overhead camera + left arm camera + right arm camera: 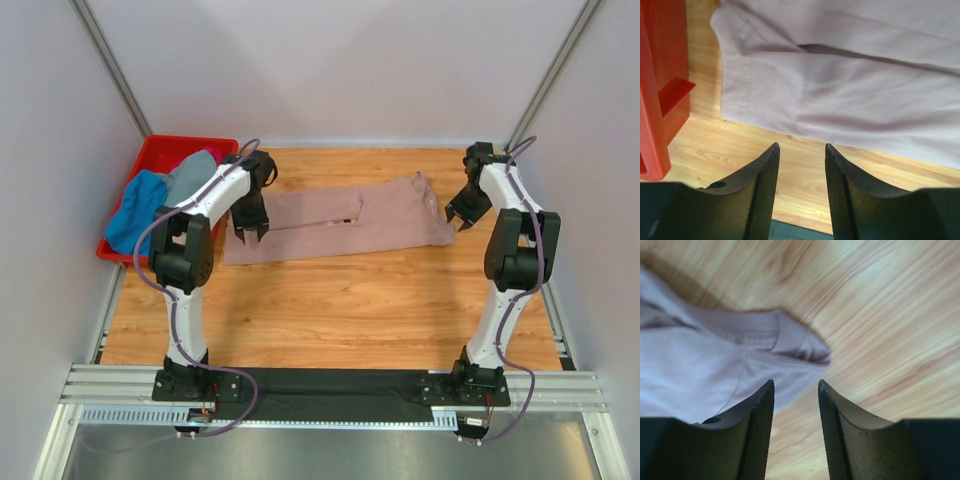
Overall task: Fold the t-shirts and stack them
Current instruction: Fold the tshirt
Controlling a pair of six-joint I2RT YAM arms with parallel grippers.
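Note:
A dusty-pink t-shirt [340, 222] lies folded lengthwise into a long strip across the far middle of the wooden table. It fills the upper part of the left wrist view [840, 85]. Its right end shows in the right wrist view [715, 365]. My left gripper [247, 232] hangs open and empty over the shirt's left end, just above the cloth edge [801, 146]. My right gripper [462, 218] is open and empty just off the shirt's right end [795, 382]. Blue [135, 215], grey [190, 172] and magenta [212, 154] shirts lie bunched in the crate.
A red plastic crate [150, 155] stands at the far left against the wall; its side shows in the left wrist view [660, 90]. Grey walls close in the table on three sides. Bare wood [340, 310] lies between the shirt and the arm bases.

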